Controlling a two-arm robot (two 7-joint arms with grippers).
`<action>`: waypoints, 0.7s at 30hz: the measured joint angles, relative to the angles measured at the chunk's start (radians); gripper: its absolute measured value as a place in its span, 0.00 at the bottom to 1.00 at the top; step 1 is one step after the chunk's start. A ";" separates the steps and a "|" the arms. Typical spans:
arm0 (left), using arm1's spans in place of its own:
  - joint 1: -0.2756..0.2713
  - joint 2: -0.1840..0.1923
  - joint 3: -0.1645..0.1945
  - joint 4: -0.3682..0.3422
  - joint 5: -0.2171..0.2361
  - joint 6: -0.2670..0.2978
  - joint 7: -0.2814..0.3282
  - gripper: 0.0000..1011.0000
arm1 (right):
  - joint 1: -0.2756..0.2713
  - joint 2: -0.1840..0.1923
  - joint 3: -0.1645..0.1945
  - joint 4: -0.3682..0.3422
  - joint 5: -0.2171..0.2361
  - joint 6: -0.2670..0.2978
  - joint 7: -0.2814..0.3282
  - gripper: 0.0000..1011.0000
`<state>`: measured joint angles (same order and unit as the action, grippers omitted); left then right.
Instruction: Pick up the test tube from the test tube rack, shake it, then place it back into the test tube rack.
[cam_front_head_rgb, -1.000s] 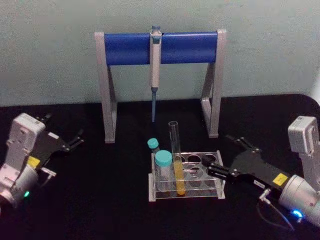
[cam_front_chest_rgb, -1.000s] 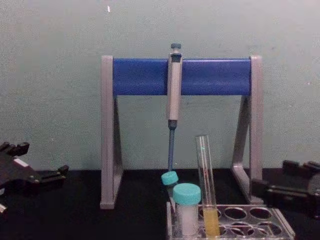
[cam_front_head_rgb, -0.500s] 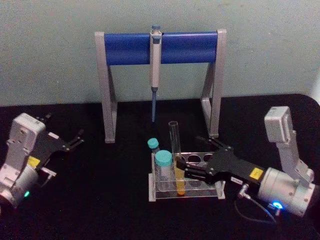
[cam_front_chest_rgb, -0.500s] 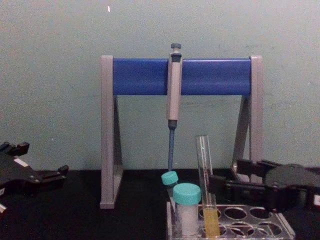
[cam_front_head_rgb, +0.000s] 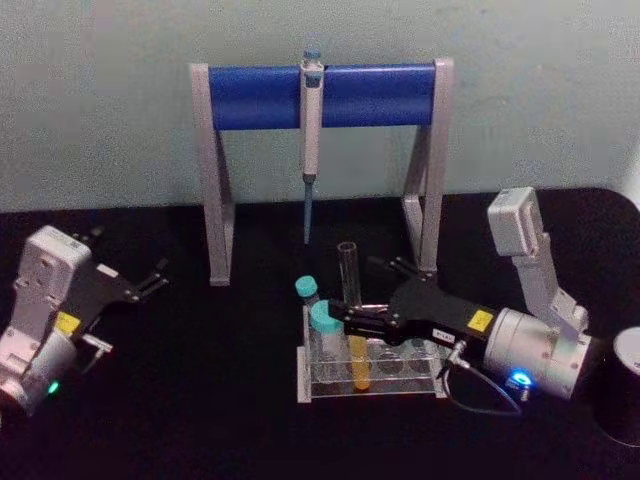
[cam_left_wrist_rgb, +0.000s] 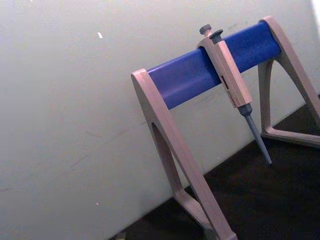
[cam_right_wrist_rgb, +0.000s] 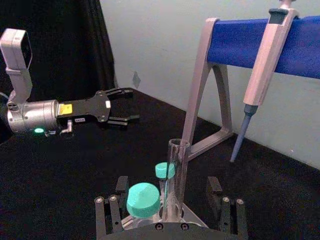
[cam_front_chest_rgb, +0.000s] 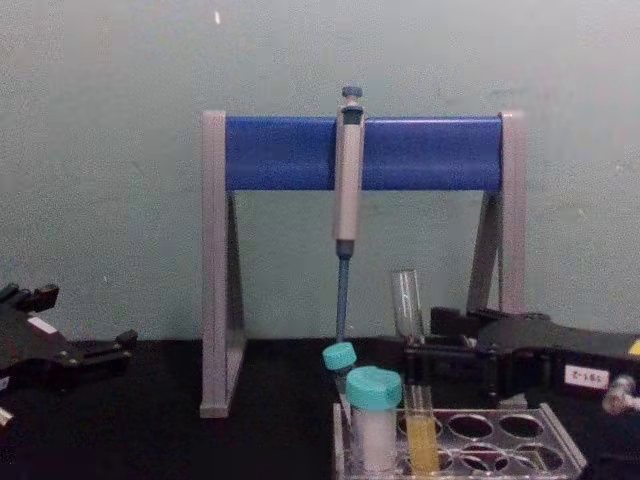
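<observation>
Clear, glossy glass is shown in the test tube (cam_front_head_rgb: 347, 262) | transparent, shiny plastic is seen in the test tube rack (cam_front_head_rgb: 420, 386) | matt teal plastic is seen on the vial caps (cam_front_head_rgb: 326, 318) | smooth grey plastic is used for the pipette stand (cam_front_head_rgb: 213, 180), its bar finished in blue | the table (cam_front_head_rgb: 200, 400) is covered in matt black.

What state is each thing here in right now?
Low clear plastic rack: standing level.
Tall clear glass test tube: upright in rack, uncapped, part-filled.
Two teal-capped vials: capped, upright.
Grey pipette: hanging on blue stand.
Right pincer: open, straddling tube.
Left pincer: open, parked left.
</observation>
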<state>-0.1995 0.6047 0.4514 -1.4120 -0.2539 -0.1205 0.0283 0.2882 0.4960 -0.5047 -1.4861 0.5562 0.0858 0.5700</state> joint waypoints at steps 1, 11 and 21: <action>0.000 0.000 0.000 0.000 0.000 0.000 0.000 0.99 | 0.003 -0.001 -0.002 0.003 -0.001 0.000 0.001 0.99; 0.000 0.000 0.000 0.000 0.000 0.000 0.000 0.99 | 0.029 -0.015 -0.019 0.038 -0.010 0.000 0.005 0.99; 0.000 0.000 0.000 0.000 0.000 0.000 0.000 0.99 | 0.042 -0.024 -0.026 0.058 -0.016 0.000 0.005 0.99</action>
<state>-0.1996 0.6047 0.4514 -1.4120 -0.2539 -0.1205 0.0283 0.3298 0.4720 -0.5304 -1.4279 0.5398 0.0857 0.5751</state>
